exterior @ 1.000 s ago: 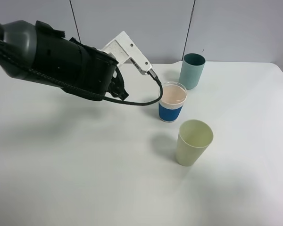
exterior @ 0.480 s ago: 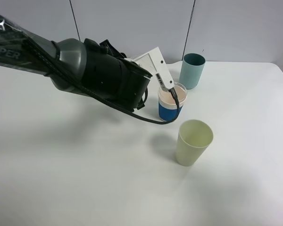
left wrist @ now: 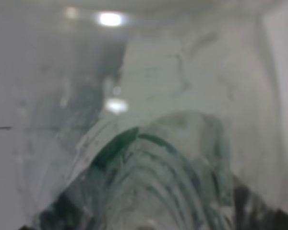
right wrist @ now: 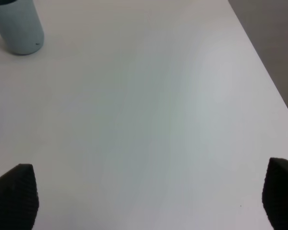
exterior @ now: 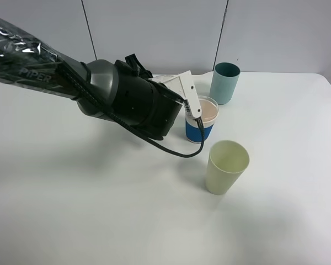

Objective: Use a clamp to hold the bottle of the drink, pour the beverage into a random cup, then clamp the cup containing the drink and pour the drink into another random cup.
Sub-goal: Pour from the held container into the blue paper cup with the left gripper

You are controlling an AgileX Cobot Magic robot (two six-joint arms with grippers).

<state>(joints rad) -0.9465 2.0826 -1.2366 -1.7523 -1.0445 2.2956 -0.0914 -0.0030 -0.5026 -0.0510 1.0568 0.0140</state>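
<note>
The bottle of the drink (left wrist: 149, 182) fills the left wrist view as clear ribbed plastic with green on it. My left clamp is shut on it. From the exterior high view the black left arm (exterior: 132, 102) hides the jaws, and its white bracket (exterior: 187, 94) sits against the near-left rim of the blue-banded cup (exterior: 201, 120). That cup holds pinkish liquid. The teal cup (exterior: 225, 83) stands just behind it, and it shows again in the right wrist view (right wrist: 17, 26). My right gripper (right wrist: 149, 194) is open over bare table.
A pale yellow-green cup (exterior: 226, 165) stands upright in front of the blue-banded cup, near its right side. The white table (exterior: 71, 210) ends at a right edge (right wrist: 259, 62). A black cable (exterior: 176, 152) loops under the left wrist.
The left arm swung right and rolled, bringing its wrist and white bracket from left of the blue-banded cup up against its rim. The cups have not moved.
</note>
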